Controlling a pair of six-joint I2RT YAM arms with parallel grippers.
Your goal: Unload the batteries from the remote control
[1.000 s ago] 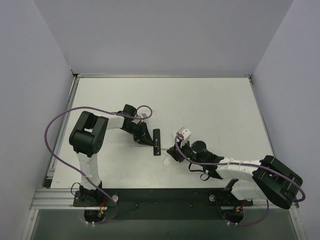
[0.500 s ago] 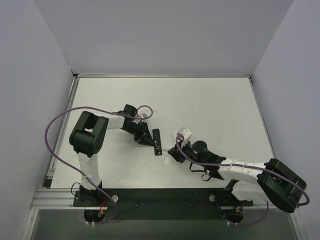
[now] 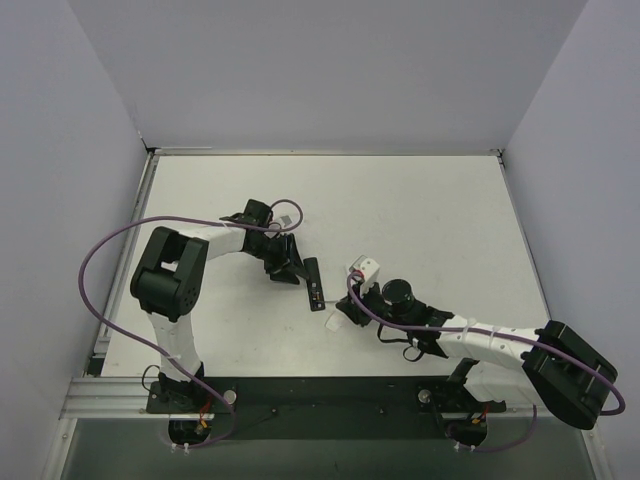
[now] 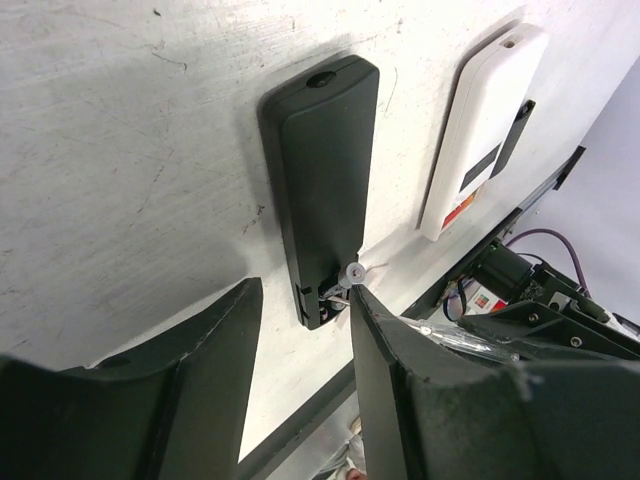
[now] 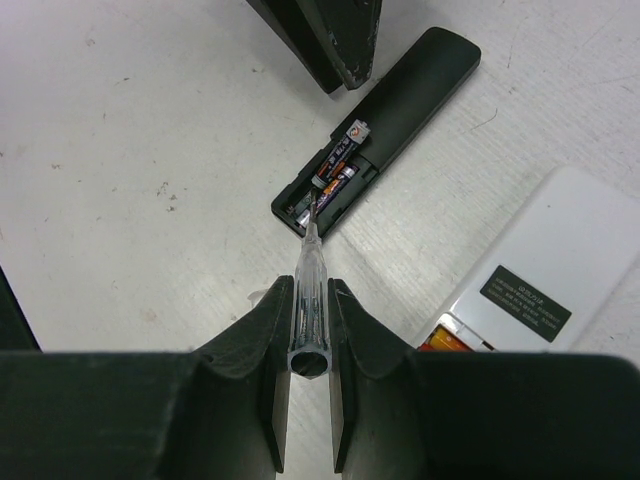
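The black remote control (image 5: 400, 90) lies on the table with its battery compartment open at the near end. The batteries (image 5: 337, 172) sit inside it, one tilted up with its metal end (image 4: 352, 273) raised. My right gripper (image 5: 308, 300) is shut on a clear screwdriver (image 5: 310, 265) whose tip reaches into the compartment. My left gripper (image 4: 305, 295) is open, its fingers (image 4: 215, 370) both standing to the left of the remote control with nothing clamped. From above, the left gripper (image 3: 294, 268) and right gripper (image 3: 340, 306) flank the remote control (image 3: 313, 283).
A white remote (image 5: 545, 265) lies face down just right of the black one, also in the left wrist view (image 4: 485, 130). A small white piece (image 3: 333, 322) rests on the table beside the right gripper. The table's near edge and metal rail (image 3: 300, 385) lie close behind.
The left gripper's jaws have spread wider at the remote control, and that arm's elbow swung left. The right gripper has barely moved, still holding the screwdriver.
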